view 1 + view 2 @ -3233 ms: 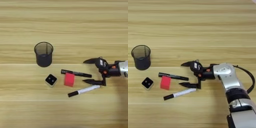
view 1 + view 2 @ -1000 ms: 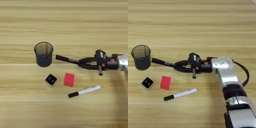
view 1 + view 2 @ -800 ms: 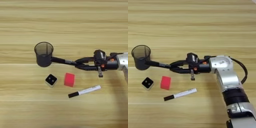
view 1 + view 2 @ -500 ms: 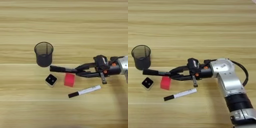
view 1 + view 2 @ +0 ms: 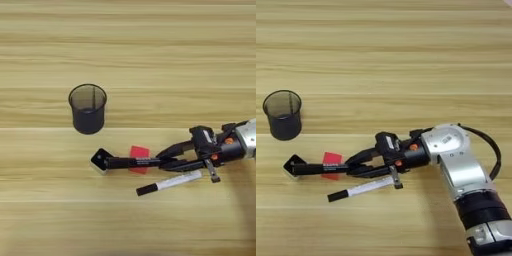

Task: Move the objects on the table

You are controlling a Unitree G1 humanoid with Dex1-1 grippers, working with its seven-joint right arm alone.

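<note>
**Clerk A:** Moved since the earlier frames: the slim black marker point(image 5: 135, 162) is no longer lying by the red cube point(image 5: 139, 154) but is being carried, and it is being held lower and slightly further right than half a second ago.

**Clerk B:** Item, right gripper point(image 5: 363, 164): how is it being recorded?

**Clerk A:** Jaws are being kept clenched on the black marker's right end. The marker is being held roughly level, pointing left, and is being seen across the front of the red cube, its far tip reaching the small black-and-white cube point(image 5: 100, 160). Whether tip and cube are touching cannot be told.

**Clerk B:** Item, white-barrelled marker point(image 5: 362, 189)?

**Clerk A:** It is being listed as lying on the wooden table point(image 5: 150, 55), black cap to the left, just below the gripper and slanting up to the right.

**Clerk B:** Item, black mesh pen cup point(image 5: 283, 114)?

**Clerk A:** It is being logged as standing upright, above and left of the small cube, apart from it.

**Clerk B:** Item, arm?

**Clerk A:** The silver forearm point(image 5: 456, 160) is being shown entering from the lower right.
</note>
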